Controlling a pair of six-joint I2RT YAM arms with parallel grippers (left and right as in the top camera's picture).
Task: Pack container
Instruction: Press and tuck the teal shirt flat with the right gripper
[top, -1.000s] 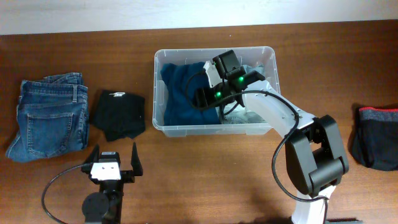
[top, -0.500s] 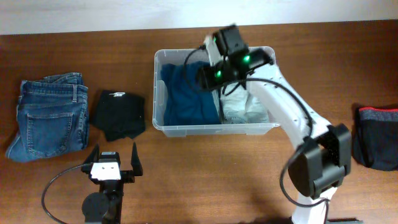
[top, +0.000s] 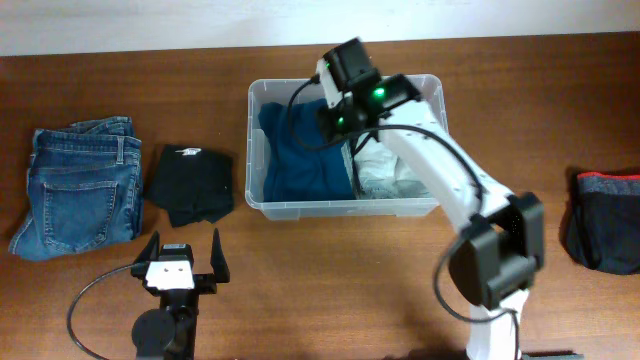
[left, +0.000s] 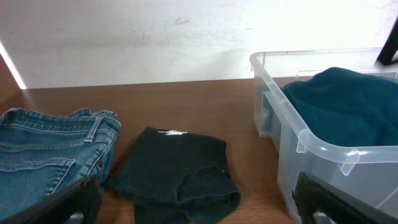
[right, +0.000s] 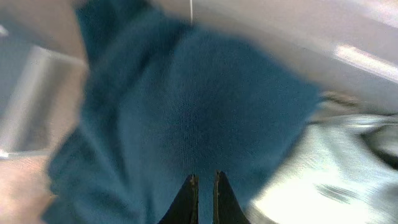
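A brown wooden table (top: 330, 290) runs up to a plain white wall (top: 150, 25) at its far edge. At the table's left end lies a folded pair of blue denim jeans (top: 78, 185), back pocket facing up, and just beside it to the right is a folded black cloth garment (top: 192, 185) with a small white mark near its top edge. Further right, a bunched dark teal knitted garment (top: 300, 160) touches a crumpled pale grey fabric piece (top: 395, 180), and well apart at the right end sits a folded dark garment with a red-trimmed top edge (top: 605, 235).
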